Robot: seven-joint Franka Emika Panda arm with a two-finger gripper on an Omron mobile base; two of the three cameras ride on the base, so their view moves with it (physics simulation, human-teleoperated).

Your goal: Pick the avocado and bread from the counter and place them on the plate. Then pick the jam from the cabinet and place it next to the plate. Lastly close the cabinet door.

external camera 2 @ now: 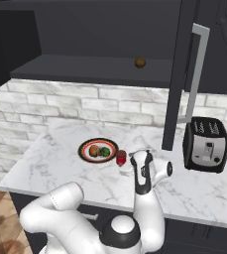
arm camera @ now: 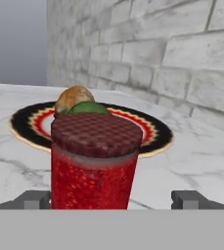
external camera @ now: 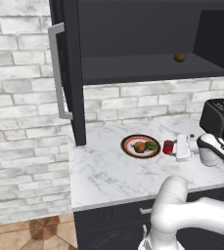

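Note:
The red jam (external camera: 168,146) (external camera 2: 121,157) (arm camera: 91,166) jar stands upright on the white marble counter (external camera: 103,171), just right of the plate (external camera: 125,146) (external camera 2: 83,149) (arm camera: 25,124). On the plate lie the orange-brown bread (external camera: 139,147) (external camera 2: 94,150) (arm camera: 72,96) and the dark-green avocado (external camera: 151,145) (external camera 2: 104,151) (arm camera: 89,108). My gripper (external camera: 172,148) (external camera 2: 125,160) (arm camera: 112,199) is level with the jar and open. Its fingertips (arm camera: 33,199) stand on either side of the jar, with a clear gap on the right. The cabinet door (external camera: 72,73) (external camera 2: 177,74) hangs open.
A dull brown ball (external camera: 180,57) (external camera 2: 140,62) rests on the cabinet shelf. A toaster (external camera: 221,117) (external camera 2: 206,144) stands on the counter to the right of my arm. The open door's lower edge reaches down near the counter by the brick wall.

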